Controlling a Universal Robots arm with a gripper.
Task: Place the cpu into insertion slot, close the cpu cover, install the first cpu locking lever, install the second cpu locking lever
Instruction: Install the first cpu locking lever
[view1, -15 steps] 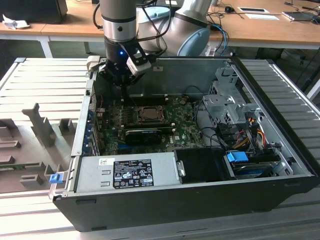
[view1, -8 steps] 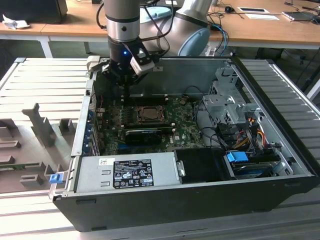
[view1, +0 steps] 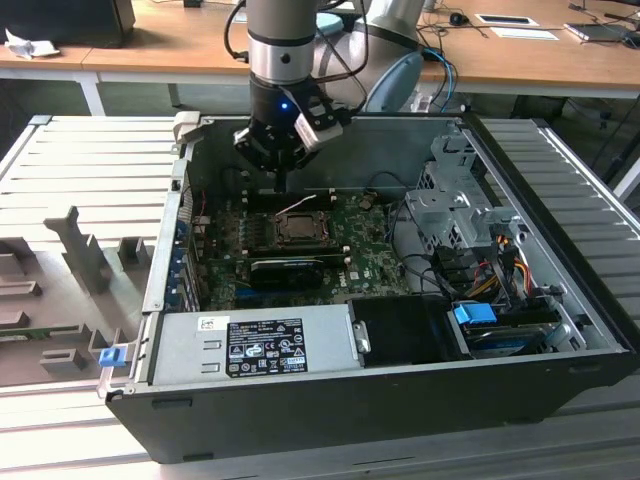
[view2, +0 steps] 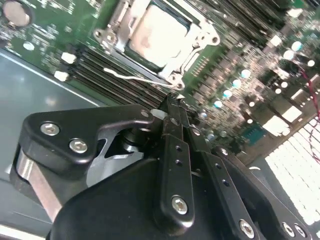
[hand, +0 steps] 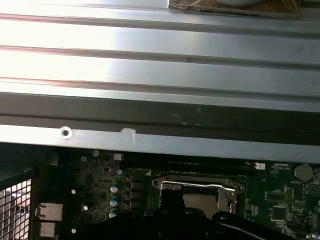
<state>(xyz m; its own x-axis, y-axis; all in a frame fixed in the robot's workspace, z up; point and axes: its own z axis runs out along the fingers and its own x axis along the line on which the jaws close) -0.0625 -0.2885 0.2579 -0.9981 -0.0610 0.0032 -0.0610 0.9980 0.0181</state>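
The cpu (view2: 157, 34), a pale grey square chip, lies in the insertion slot (view1: 298, 229) on the green motherboard. The silvery cpu cover (view2: 202, 37) lies flat around it as a frame. One thin wire locking lever (view2: 131, 77) stands loose along the socket's far side; it is the bright bar (hand: 196, 184) in the first wrist view and a pale line (view1: 297, 205) in the exterior view. My gripper (view2: 172, 106) hangs just beside that lever, over the socket's far edge (view1: 282, 184). Its fingers (view2: 176, 150) are pressed together with nothing seen between them.
The open black computer case (view1: 300, 400) rests on a ribbed metal table (view1: 90, 170). A long black card (view1: 287, 268) lies in front of the socket. A drive cage (view1: 462, 205) and cables (view1: 505, 255) fill the exterior view's right. The case wall (hand: 160, 137) rises close behind.
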